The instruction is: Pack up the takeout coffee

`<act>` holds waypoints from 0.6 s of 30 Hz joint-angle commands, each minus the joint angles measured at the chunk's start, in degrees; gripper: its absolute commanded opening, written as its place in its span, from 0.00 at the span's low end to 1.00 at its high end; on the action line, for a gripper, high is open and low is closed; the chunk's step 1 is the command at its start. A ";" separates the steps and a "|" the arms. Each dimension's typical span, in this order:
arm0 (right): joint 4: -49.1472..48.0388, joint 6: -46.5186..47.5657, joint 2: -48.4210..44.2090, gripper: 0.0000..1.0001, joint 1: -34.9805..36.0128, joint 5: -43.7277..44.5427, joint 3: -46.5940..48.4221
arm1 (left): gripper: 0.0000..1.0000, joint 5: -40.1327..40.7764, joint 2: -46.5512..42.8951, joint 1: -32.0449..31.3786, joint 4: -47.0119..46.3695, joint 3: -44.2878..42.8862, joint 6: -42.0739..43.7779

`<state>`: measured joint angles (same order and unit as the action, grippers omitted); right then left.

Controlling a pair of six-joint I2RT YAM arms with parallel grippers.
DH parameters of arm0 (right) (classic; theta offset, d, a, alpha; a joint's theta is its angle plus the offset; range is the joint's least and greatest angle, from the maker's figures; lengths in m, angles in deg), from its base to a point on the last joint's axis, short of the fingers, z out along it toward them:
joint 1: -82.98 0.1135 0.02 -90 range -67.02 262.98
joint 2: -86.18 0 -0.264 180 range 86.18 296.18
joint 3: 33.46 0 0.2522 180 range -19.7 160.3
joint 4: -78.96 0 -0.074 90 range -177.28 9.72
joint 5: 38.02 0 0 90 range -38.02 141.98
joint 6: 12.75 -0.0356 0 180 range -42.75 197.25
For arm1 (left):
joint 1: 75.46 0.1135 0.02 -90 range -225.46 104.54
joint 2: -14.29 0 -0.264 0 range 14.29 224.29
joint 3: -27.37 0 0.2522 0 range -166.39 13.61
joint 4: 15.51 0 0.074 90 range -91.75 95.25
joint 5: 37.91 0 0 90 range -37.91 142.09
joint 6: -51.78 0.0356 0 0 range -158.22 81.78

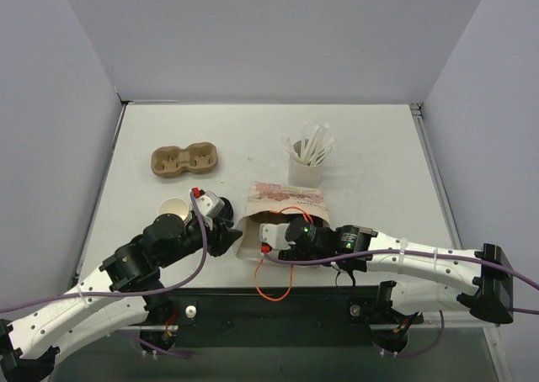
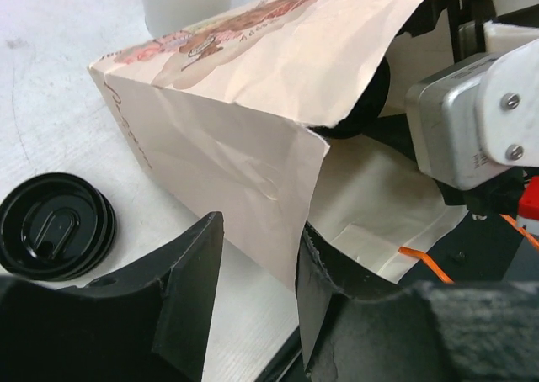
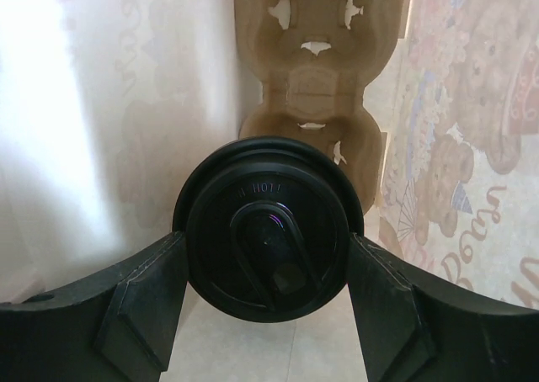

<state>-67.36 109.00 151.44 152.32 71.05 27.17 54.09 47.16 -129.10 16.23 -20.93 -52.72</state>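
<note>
The takeout coffee (image 3: pixel 269 222) shows only its round black lid, seen end-on inside the paper bag (image 1: pixel 286 198). My right gripper (image 3: pixel 266 252) reaches into the bag's mouth and is shut on the cup, one finger against each side of the lid. A brown pulp cup carrier (image 3: pixel 320 54) lies deeper in the bag behind the cup. My left gripper (image 2: pixel 259 230) is open at the bag's (image 2: pixel 219 104) left front corner, with the torn paper edge hanging beside its right finger (image 2: pixel 337 315). In the top view the left gripper (image 1: pixel 229 230) sits just left of the bag's mouth.
A loose black lid (image 2: pixel 57 225) lies on the table left of the bag. A lidless tan cup (image 1: pixel 174 208) stands by the left arm. A second pulp carrier (image 1: pixel 185 160) is at the back left, and a white cup of stirrers (image 1: pixel 306 165) stands behind the bag.
</note>
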 commanded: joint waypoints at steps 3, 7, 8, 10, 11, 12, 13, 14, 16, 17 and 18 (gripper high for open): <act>-3.57 -2.13 -0.04 0.46 -0.43 3.16 -1.87 | 0.49 -0.06 -1.83 -0.23 2.42 -1.76 -5.71; -6.64 -1.69 -0.30 0.46 -0.43 4.66 -3.01 | 0.49 0.11 -0.87 -0.14 2.41 -1.67 -6.15; -7.78 -1.60 -0.48 0.46 -0.70 4.66 -3.19 | 0.46 0.54 -0.70 -0.14 2.33 -1.93 -5.54; -9.63 -0.73 -1.00 0.45 -0.79 4.92 -3.54 | 0.39 0.55 -0.26 -0.23 1.89 -2.19 -4.84; -10.25 -0.55 -1.09 0.45 -0.79 5.18 -3.72 | 0.30 0.55 -0.08 -0.23 1.62 -2.37 -4.49; -10.86 -0.02 -1.18 0.45 -0.87 5.27 -3.89 | 0.26 0.55 0.01 -0.23 1.36 -2.46 -4.40; -11.83 0.16 -1.62 0.45 -0.96 5.54 -4.07 | 0.22 0.55 0.18 -0.23 1.27 -2.63 -4.39; -12.10 0.24 -1.80 0.45 -1.05 5.19 -4.42 | 0.14 0.46 0.45 -0.23 1.36 -2.81 -4.48; -12.19 -0.02 -2.06 0.45 -1.40 5.28 -4.77 | 0.11 0.20 0.62 -0.14 1.27 -2.98 -4.48; -12.45 -0.11 -2.23 0.45 -1.49 5.36 -5.56 | 0.10 0.11 0.71 -0.14 1.18 -3.07 -4.48; -12.71 -0.19 -2.58 0.45 -1.58 5.28 -5.91 | 0.06 0.11 0.80 -0.14 1.27 -3.33 -4.48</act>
<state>-77.67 108.78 151.13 151.45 73.72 23.08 54.42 47.77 -129.10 18.74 -20.98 -57.31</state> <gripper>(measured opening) 0.694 0.106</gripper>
